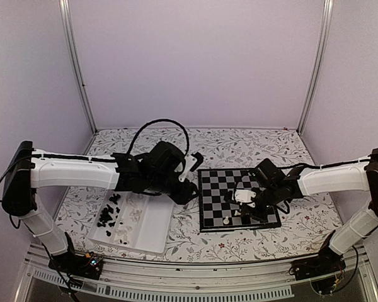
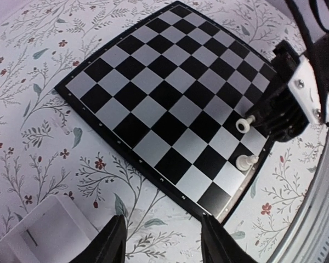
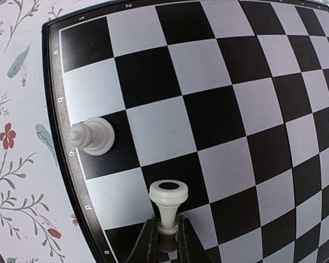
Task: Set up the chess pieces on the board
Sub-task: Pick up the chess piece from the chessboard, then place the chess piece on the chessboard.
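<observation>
While the right gripper (image 3: 167, 233) sits at 6 o'clock in its wrist view, its fingers are drawn narrow and pinch the stem of a white piece (image 3: 168, 194) over the edge squares of the board (image 3: 208, 60). A white pawn (image 3: 93, 135) stands apart at 10 o'clock from it. The left gripper (image 2: 163, 244) hangs spread and empty over the floral cloth (image 2: 44, 137), with the board at its 12 o'clock.

Top view: pieces (image 1: 108, 214) in tray (image 1: 152, 221) too small to ID; right gripper (image 1: 238, 209) covers part of board (image 1: 214, 189). R wrist: held piece (image 3: 168, 198) head end btwn fingers (image 3: 148, 246). L wrist: tray cut off at corner, left fingers (image 2: 112, 241) cut off at bottom edge.
</observation>
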Available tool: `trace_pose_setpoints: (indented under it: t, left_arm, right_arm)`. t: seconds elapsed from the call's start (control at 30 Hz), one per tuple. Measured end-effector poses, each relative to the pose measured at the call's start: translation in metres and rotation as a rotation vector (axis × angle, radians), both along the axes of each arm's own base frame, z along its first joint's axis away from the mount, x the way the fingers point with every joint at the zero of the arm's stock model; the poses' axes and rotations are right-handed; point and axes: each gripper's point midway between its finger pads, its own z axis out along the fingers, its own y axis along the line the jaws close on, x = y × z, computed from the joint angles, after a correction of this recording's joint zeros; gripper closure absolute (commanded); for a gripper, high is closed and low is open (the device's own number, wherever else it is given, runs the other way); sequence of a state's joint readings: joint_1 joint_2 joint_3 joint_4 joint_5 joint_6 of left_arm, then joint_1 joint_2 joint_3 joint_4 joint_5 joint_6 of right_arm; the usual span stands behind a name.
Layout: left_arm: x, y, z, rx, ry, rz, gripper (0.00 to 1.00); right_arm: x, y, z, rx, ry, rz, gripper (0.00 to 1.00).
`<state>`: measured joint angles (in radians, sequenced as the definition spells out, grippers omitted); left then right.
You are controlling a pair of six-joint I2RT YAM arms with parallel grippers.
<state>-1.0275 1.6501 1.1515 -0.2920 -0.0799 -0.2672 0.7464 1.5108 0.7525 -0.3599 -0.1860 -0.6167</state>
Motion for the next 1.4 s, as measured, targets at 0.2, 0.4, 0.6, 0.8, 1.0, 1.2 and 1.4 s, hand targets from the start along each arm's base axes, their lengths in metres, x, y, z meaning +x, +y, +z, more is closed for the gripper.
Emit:
trace_pose_setpoints:
  t: [0.2, 0.4, 0.6, 0.8, 1.0, 1.2, 1.4]
  left_arm:
    - [-0.022, -0.015, -0.017, -0.057, 0.024, -0.151, 0.52]
    - [-0.020, -0.056, -0.014, -0.171, 0.051, -0.231, 0.53]
    - [-0.027, -0.086, -0.007, -0.295, 0.110, -0.313, 0.53]
    - [-0.035, -0.105, 0.005, -0.379, 0.160, -0.377, 0.63]
    - [-0.042, -0.112, 0.001, -0.403, 0.211, -0.410, 0.73]
    - [-0.045, -0.112, -0.001, -0.407, 0.236, -0.417, 0.77]
    - [-0.045, -0.112, -0.001, -0.411, 0.245, -0.416, 0.89]
  right_arm:
    - [-0.004, 0.000, 0.003, 0.006, 0.028, 0.010, 0.94]
    - [-0.002, 0.017, 0.042, 0.096, 0.014, 0.047, 0.94]
    - [0.000, 0.037, 0.093, 0.224, -0.035, 0.107, 0.94]
    - [-0.009, 0.042, 0.102, 0.260, 0.007, 0.143, 0.94]
    - [-0.015, 0.041, 0.100, 0.259, 0.038, 0.151, 0.94]
    - [-0.018, 0.040, 0.099, 0.257, 0.052, 0.154, 0.93]
    - [-0.019, 0.040, 0.100, 0.261, 0.054, 0.156, 0.80]
